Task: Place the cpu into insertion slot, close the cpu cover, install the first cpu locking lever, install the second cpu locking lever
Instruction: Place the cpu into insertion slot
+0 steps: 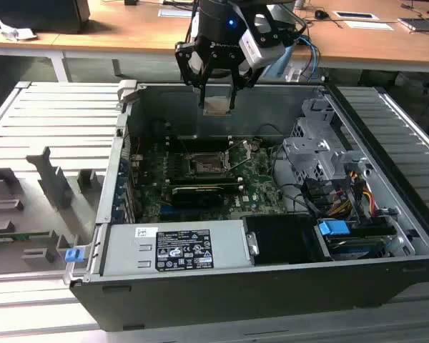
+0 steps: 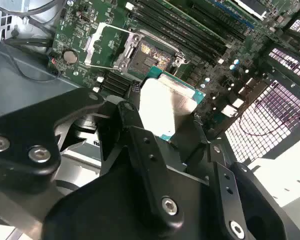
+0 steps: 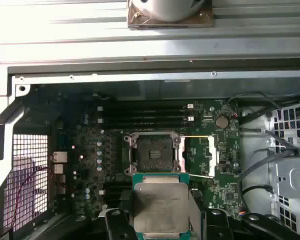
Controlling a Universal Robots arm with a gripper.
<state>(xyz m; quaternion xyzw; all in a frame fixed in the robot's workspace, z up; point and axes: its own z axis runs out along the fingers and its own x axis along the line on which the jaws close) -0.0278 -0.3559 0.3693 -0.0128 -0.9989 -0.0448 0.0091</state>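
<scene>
1. Setting: an open computer case (image 1: 272,286) lies on a grey slatted table (image 1: 50,121), with a wooden desk (image 1: 129,36) at the far side.
2. The cpu (image 3: 162,207): clamped by its edges between the fingers of the gripper (image 1: 218,100), not yet seated.
3. The insertion slot (image 3: 152,154): bare, with its dark contact field exposed on the green board.
4. The cpu cover (image 3: 212,155): swung open, lying on the exterior view's right of the slot.
5. Progress, as judged: all four steps are outstanding. Placement is in hand, the cover is unclosed, and the levers are not yet installed.
6. Arm pose: the wrist points downward over the far part of the case, with the chip held well apart above the slot.
</scene>
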